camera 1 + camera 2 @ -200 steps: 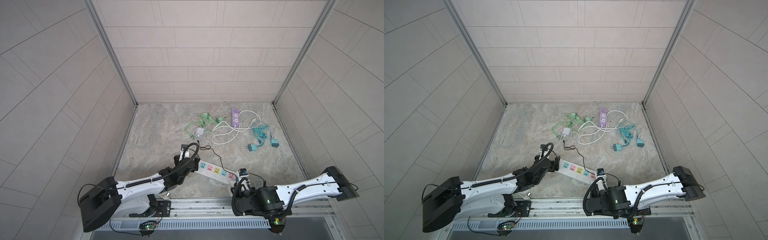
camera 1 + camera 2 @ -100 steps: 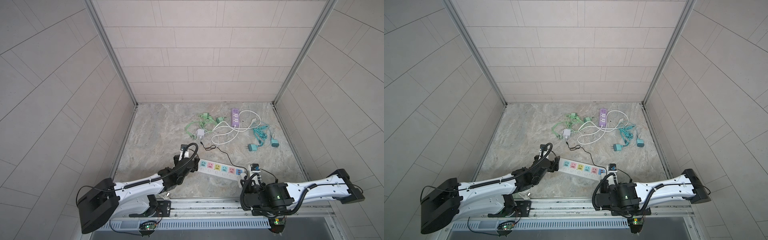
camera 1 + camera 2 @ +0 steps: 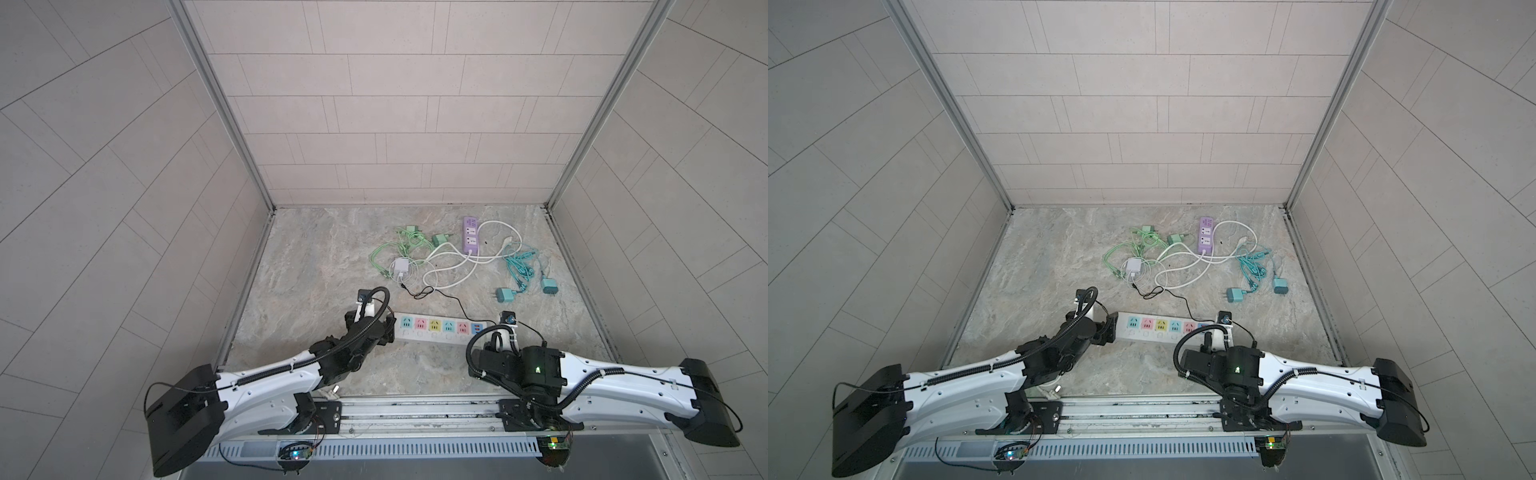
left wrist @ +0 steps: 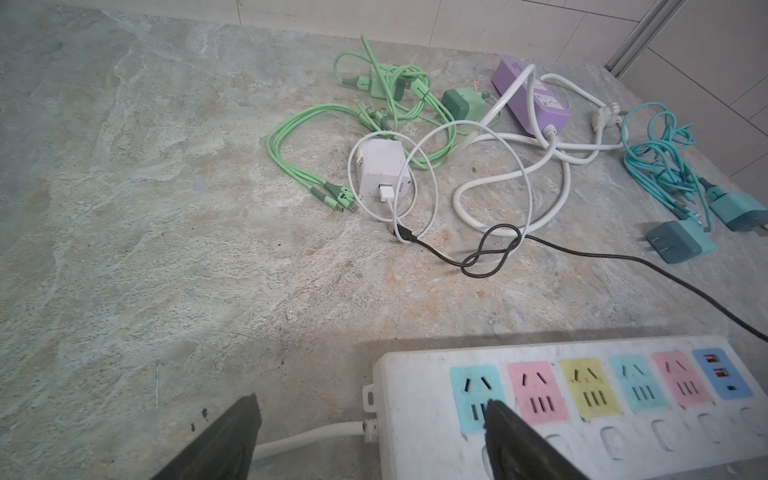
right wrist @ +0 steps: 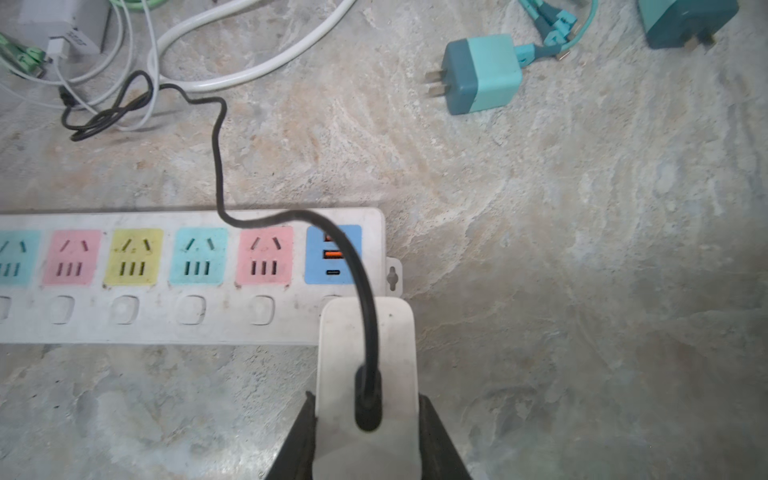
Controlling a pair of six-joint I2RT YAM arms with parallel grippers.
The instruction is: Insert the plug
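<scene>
White plug (image 5: 365, 345) was clamped between the 2 pads of the right gripper (image 5: 366, 401), with the black cable (image 5: 218, 158) running off its back. It poked past the fingertips over the near edge of the power strip (image 5: 187, 324), by the blue USB panel (image 5: 332, 253). Prongs were hidden, so seating couldn't be confirmed, but it looked clear of all 5 coloured sockets. Left gripper (image 4: 372, 401) was spread wide across the strip's cord end: 1 finger (image 4: 511, 440) over the teal socket (image 4: 473, 386), the other beside the white cord (image 4: 307, 436). Whether it touched the strip, I couldn't tell. Judged: grasp and carry done; alignment over a socket and the push-in were not.
</scene>
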